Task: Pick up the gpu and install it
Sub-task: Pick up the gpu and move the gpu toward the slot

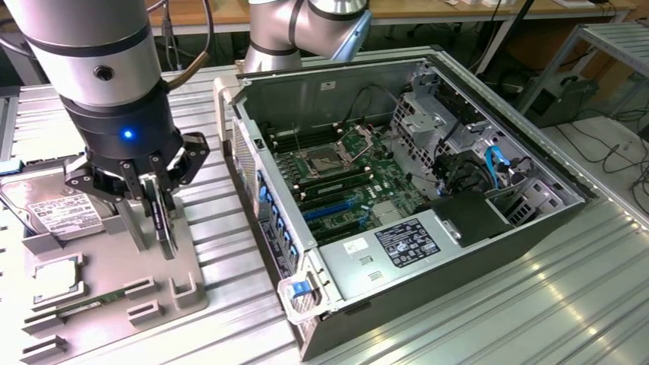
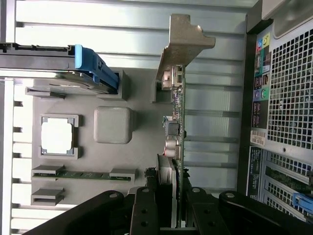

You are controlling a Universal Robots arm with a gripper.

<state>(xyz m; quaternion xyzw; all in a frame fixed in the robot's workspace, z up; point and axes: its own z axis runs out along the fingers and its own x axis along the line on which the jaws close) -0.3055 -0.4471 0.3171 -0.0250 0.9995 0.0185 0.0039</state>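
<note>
Gpu (image 2: 178, 115), a thin green circuit-board card with a silver metal end bracket, stands on edge between the jaws of the black gripper (image 1: 154, 224), which are clamped on it. Position: the edge of the grey moulded holder tray (image 1: 112, 266) nearest the open black computer case (image 1: 406, 190). A silver hard drive (image 1: 56, 207) lies at a tray corner away from the case. Tray and case rest on the ribbed metal bench (image 1: 527, 304).

Case (image 1: 492, 262) open above motherboard (image 1: 381, 171), fixture posts (image 1: 182, 287) beside gpu (image 2: 179, 122), hard drive (image 1: 56, 211) near
</note>
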